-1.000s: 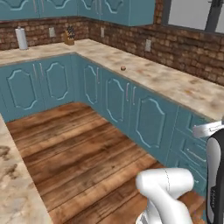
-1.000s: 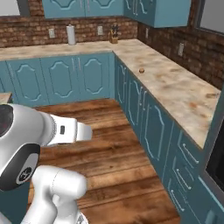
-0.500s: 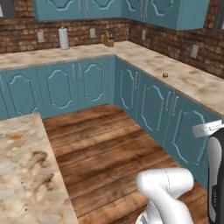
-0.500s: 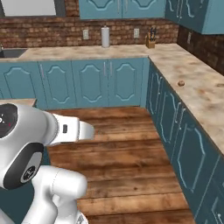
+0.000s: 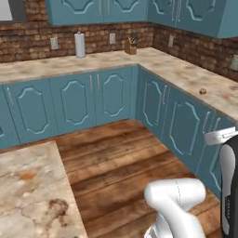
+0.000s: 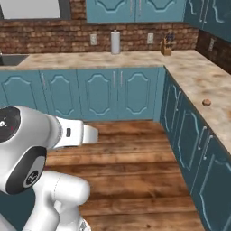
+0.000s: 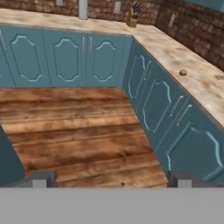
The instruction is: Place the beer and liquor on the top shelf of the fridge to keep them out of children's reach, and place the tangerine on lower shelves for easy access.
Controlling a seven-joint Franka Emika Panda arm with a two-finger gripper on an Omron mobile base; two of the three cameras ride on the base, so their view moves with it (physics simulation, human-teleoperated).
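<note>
Kitchen corner, seen from the driving base. Over the last second the whole scene is swung rightward across both base views. This is read as the base being turned to the left, not as anything on the counter being shifted.

In the left base view, the island worktop (image 5: 28, 186) is seen at 8 o'clock. One paper towel roll (image 5: 80, 44) is stood at 11 o'clock and one knife block (image 5: 132, 46) at 12 o'clock, both against the brick wall. Four wall sockets are counted there.

One tangerine (image 5: 202, 91) is left alone on the side counter (image 5: 181, 69) at 2 o'clock, well apart from the knife block. It is also picked out at 2 o'clock in the hand view (image 7: 183, 72).

The gripper (image 7: 111, 181) is held fully spread over the wooden floor (image 7: 74, 131), with two fingertips (image 7: 39, 179) counted and nothing between them.

The turn is judged to be a search or transit. Nothing is yet carried, and the fruit is being passed toward the right edge, so all three placements are judged still to be done.
</note>
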